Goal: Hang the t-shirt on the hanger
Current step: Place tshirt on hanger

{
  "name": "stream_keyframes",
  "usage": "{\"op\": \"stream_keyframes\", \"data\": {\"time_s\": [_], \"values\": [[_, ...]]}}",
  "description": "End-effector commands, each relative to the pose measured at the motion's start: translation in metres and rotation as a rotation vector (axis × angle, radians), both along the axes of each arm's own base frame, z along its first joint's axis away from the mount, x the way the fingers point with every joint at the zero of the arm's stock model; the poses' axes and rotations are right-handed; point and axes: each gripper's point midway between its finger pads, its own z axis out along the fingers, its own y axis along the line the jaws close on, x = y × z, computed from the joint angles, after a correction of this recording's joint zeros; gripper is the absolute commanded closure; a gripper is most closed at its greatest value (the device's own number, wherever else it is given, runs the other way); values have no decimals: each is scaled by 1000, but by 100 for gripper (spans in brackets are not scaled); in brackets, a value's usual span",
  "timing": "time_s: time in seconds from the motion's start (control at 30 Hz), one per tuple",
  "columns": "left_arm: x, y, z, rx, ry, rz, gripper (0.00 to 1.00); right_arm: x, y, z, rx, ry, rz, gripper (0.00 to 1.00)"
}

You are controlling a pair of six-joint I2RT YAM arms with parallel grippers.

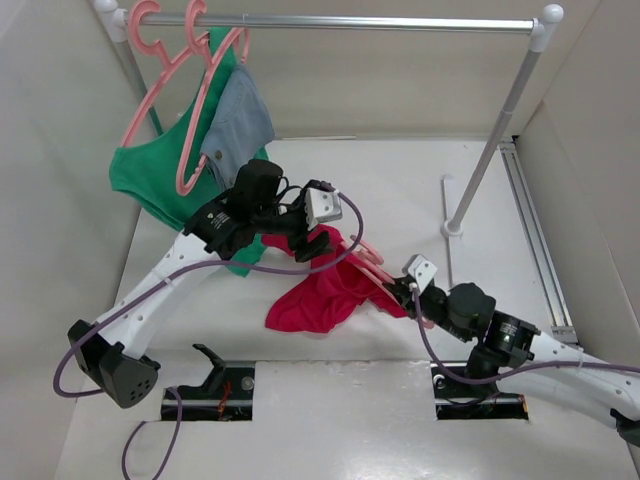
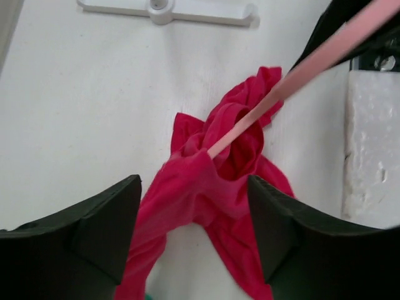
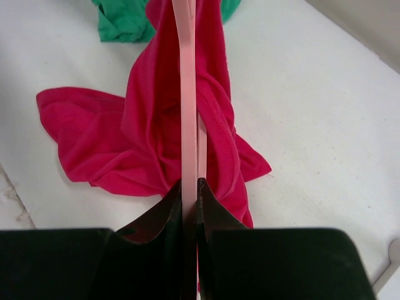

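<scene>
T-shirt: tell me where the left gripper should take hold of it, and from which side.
On the t-shirt, take the raised fold just beside where the hanger enters the cloth, probably from the left side: it stands bunched up off the table, between the fingers of the open left gripper, while the right gripper clamps the hanger.

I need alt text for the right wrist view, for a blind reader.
The right gripper is shut on a thin pink hanger that runs up over a crumpled crimson t-shirt on a white table. A green garment lies beyond.
</scene>
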Motion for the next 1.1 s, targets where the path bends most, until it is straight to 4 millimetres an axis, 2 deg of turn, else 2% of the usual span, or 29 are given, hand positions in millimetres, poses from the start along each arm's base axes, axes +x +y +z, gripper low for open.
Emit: {"op": "stream_keyframes", "data": {"time_s": [0.0,0.07,0.1,0.13,0.2,0.23,0.37,0.43,0.5,0.67,0.7,0.8,0.87,0.93,1.0,1.03,1.07], "values": [[-15,9,23,35,-140,-117,33,3,-3,40,161,-71,-27,100],[-13,12,21,56,-167,-127,22,2,-5,40,168,-75,-27,100],[-14,12,20,64,-175,-135,21,2,-5,35,160,-70,-27,100],[-12,11,19,65,-198,-145,9,0,-4,35,160,-70,-18,100],[-1,12,14,88,-223,-116,4,1,-3,32,148,-63,-18,100],[7,11,20,82,-271,-103,4,0,-1,31,149,-62,-6,100],[26,8,16,122,-370,-107,0,-2,8,30,128,-45,29,100],[32,8,4,168,-425,-149,0,-2,12,34,126,-42,38,100],[34,8,-23,226,-425,-202,0,-1,13,37,121,-50,39,100],[24,22,-74,301,-409,-395,0,-1,11,41,127,-63,40,100],[19,29,-88,327,-348,-420,0,-2,10,43,135,-68,40,100],[8,30,-96,338,-297,-494,0,-2,10,43,135,-68,40,100],[8,28,-101,337,-288,-511,0,-1,9,43,134,-69,31,100],[18,21,-100,321,-310,-488,5,0,10,41,126,-64,31,100],[20,20,-109,331,-283,-494,21,1,11,44,122,-72,32,100],[18,18,-108,314,-279,-502,47,2,12,47,124,-74,32,100],[14,19,-109,310,-264,-509,61,2,12,47,124,-74,32,100]]}}
